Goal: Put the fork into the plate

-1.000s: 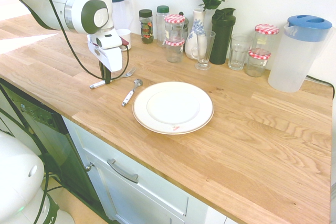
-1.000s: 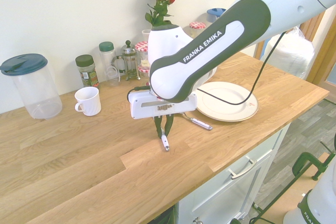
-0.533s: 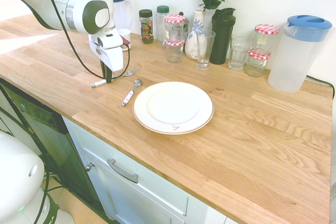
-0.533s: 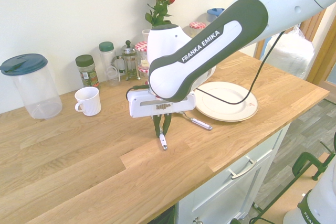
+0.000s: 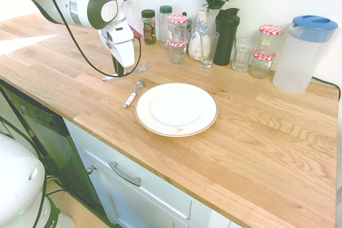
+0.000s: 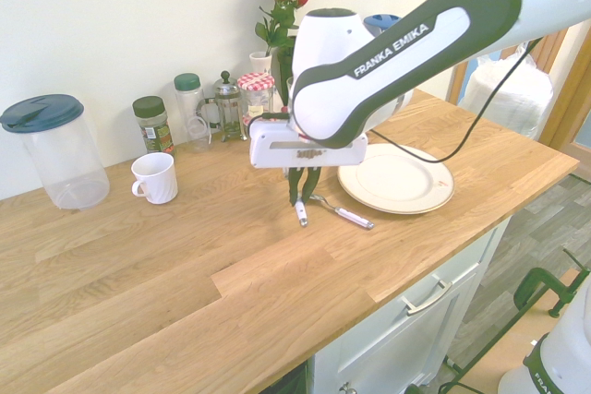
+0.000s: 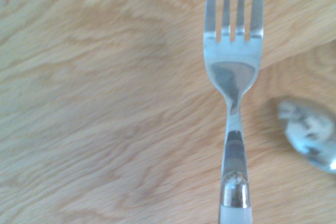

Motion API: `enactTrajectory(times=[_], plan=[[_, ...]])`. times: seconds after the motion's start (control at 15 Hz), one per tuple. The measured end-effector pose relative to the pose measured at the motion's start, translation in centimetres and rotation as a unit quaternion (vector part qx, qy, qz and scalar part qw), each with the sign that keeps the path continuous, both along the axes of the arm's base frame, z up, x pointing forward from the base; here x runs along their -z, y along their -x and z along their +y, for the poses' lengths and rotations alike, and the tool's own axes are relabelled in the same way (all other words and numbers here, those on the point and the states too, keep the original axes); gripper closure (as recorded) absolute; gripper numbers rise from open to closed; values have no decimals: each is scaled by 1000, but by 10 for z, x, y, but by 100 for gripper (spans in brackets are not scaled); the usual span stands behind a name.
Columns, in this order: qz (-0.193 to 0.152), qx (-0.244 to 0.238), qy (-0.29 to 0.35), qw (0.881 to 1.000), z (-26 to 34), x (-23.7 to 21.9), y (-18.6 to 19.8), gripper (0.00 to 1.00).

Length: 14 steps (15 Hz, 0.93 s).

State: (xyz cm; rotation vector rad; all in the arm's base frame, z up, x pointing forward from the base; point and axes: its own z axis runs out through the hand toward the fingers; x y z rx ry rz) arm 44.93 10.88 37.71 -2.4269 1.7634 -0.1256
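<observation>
- White and silver, the fork [image 7: 233,72] has come along with the end effector [image 6: 301,200], nearer to the plate [image 5: 176,109] than it was half a second ago.
- The end effector is pinching the fork; from the second exterior side, the white handle pokes out below the dark fingers. The fork is beyond the spoon [image 5: 133,94] as seen from the first exterior side, outside the plate, with its tines angled toward the back of the desk [image 5: 235,169].
- Spoon and plate haven't budged; the spoon lies just beside the plate.
- From the first exterior side, the arm now covers the white mug [image 6: 154,178], part of which showed before. The second exterior side still has it in full view.
- From that second side, the front red-checked jar [image 6: 256,99] has come out from behind the arm, while another checked lid further along has gone behind it.
- I can't make out whether the fork is clear of the wood or still touching it.
- The fingers hide the fork's middle from the first exterior side. Up close, the wrist view cuts off its tine tips and most of its handle.
- Only the spoon's bowl shows in that close view, blurred and cropped.
</observation>
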Motion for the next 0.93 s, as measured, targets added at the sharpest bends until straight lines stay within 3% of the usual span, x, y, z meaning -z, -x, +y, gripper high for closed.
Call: enactTrajectory(times=[0.47,0.93], plan=[[-17,68,-4,997,-118,-20,22,100],[13,103,-27,994,-172,10,28,100]])
